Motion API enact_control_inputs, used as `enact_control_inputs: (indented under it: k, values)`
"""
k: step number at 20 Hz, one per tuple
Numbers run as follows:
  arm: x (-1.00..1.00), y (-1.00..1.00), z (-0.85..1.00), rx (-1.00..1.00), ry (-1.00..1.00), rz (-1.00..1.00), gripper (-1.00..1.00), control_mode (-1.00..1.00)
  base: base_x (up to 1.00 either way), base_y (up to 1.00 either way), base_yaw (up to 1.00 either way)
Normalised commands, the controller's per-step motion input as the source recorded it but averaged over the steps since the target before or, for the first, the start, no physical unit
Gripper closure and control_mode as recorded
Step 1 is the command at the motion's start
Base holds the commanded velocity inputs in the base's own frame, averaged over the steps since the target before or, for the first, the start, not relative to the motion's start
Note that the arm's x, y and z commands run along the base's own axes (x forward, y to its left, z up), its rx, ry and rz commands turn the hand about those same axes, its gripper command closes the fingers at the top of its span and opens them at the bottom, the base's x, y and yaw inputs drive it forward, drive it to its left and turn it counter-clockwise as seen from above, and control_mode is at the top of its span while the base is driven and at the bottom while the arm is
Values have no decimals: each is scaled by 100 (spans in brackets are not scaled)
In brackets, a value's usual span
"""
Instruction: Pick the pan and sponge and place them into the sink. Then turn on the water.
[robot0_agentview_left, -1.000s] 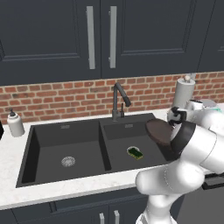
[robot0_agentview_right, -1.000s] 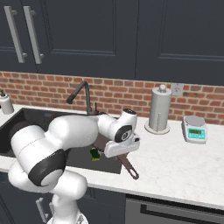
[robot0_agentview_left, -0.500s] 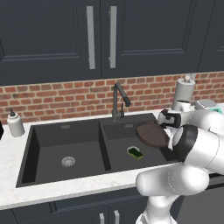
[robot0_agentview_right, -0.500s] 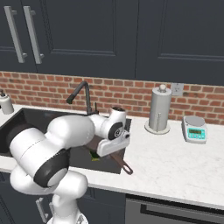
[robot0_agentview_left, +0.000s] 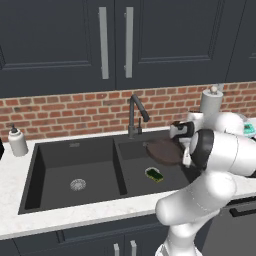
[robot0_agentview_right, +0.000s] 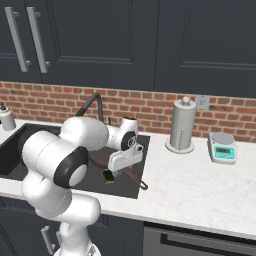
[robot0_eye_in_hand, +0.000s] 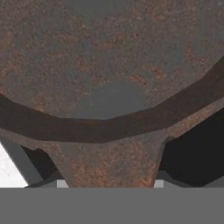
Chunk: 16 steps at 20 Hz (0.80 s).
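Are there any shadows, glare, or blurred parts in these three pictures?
Left base view: flat, even rendered light, no glare; the sink basins are dark but the sponge stays readable. Right base view: sharp; the arm hides most of the pan. Hand view: the pan is so close that its rusty surface looks coarse and blotchy, with a soft grey patch in the middle.

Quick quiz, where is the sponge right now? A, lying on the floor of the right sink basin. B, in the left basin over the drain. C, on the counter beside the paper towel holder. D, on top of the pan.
A: the sponge lies on the floor of the right basin of the sink, below the held pan.
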Motion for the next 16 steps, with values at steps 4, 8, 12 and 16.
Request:
enact_control_inputs:
  k: [4, 8, 12, 16]
  values:
    - [35, 13, -6, 0, 0, 0, 100, -100, 0, 0, 0]
    - [28, 7, -18, 0, 0, 0, 100, -100, 0, 0, 0]
    - [9, 3, -24, 0, 0, 0, 100, -100, 0, 0, 0]
    - [4, 7, -22, 0, 0, 0, 100, -100, 0, 0, 0]
